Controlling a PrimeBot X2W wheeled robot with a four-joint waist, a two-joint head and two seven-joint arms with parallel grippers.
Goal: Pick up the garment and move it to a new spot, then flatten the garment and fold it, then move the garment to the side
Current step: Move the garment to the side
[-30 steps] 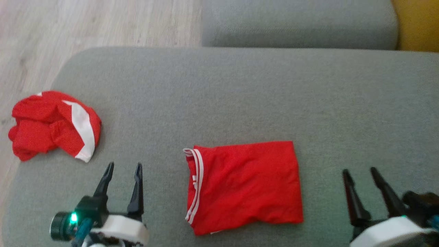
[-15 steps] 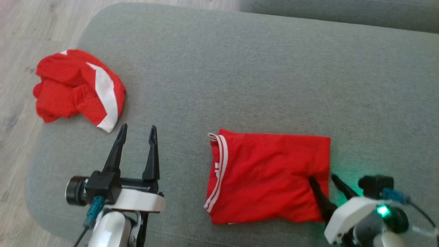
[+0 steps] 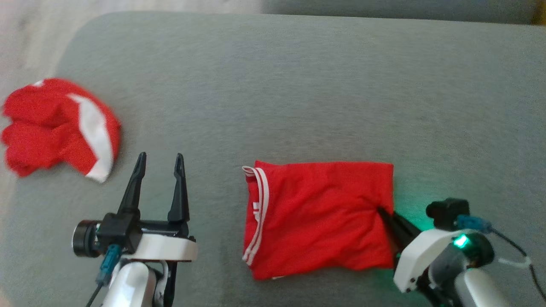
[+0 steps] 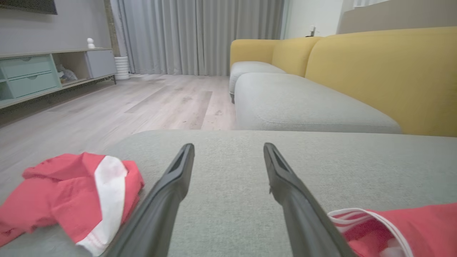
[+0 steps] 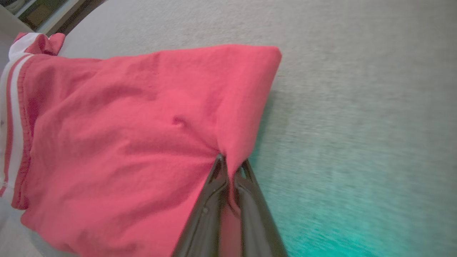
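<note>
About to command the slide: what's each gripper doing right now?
Left gripper: open, holding nothing.
Right gripper: shut on the right edge of the folded red garment.

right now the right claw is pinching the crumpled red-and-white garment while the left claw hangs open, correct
Not quite: the right claw is pinching the folded red white-striped garment, as the right wrist view shows. The left claw hangs open.

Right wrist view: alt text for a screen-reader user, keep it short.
The right gripper is pinched shut on the edge of a folded red garment, puckering the cloth at the grip. The garment lies on a grey sofa cushion, with white stripes along its left edge and a green glow on the cushion at lower right.
</note>
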